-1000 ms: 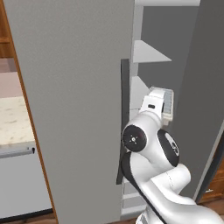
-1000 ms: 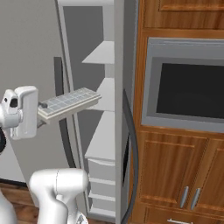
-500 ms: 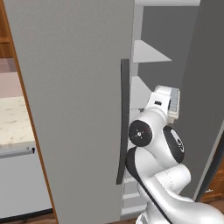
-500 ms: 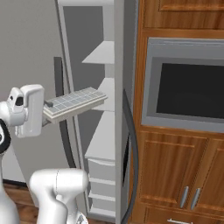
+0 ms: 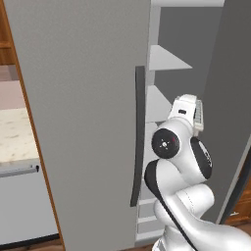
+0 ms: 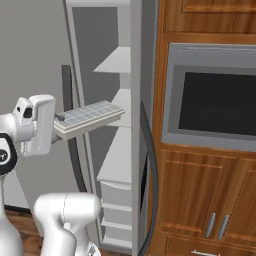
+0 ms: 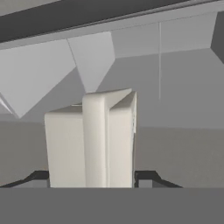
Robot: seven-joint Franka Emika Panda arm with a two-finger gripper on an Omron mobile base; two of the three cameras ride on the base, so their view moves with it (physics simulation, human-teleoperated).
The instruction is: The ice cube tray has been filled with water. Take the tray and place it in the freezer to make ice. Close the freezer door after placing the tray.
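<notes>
My gripper (image 6: 59,120) is shut on the near end of the ice cube tray (image 6: 91,116), a pale grey-blue grid of small cells held about level at mid-height. The tray's far end reaches the open freezer (image 6: 119,102), next to a white shelf. In the left base view the tray (image 5: 199,115) shows as a thin strip past my hand. In the hand view the tray (image 7: 101,139) stands end-on between the fingers of the gripper (image 7: 92,177), facing the grey freezer interior. The freezer door (image 6: 143,75) stands open, edge-on, with its dark handle (image 6: 151,170).
White shelves (image 5: 166,60) and drawers (image 6: 116,201) fill the freezer. The wider fridge door (image 5: 78,98) with its dark handle (image 5: 138,137) is closed to the left. A wooden cabinet with a built-in oven (image 6: 215,105) stands right of the open door. A counter (image 5: 14,137) lies far left.
The arm has pushed forward, carrying the tray further toward the freezer shelves. The grip on the tray is unchanged.
</notes>
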